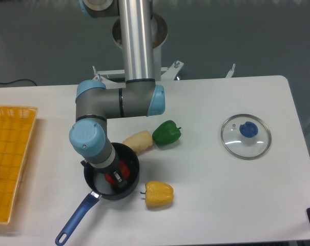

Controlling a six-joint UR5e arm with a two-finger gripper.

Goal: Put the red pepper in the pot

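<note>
You see the gripper (pixel 119 176) reaching down inside the pot (pixel 112 177), its fingers either side of the red pepper (pixel 117 175); whether they are clenched on it, you cannot tell. A yellow pepper (pixel 159 194) lies at the pot's four o'clock, a green pepper (pixel 167 133) at two o'clock.

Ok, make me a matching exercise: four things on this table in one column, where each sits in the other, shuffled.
Things:
1. red pepper
2. green pepper
3. yellow pepper
4. glass lid

Places:
A. alone on the right part of the table
B. inside the pot, under the gripper
C. beside the pale bread roll
D. on the table just right of the pot, near the front edge

Pairs: 1-B, 2-C, 3-D, 4-A
</note>
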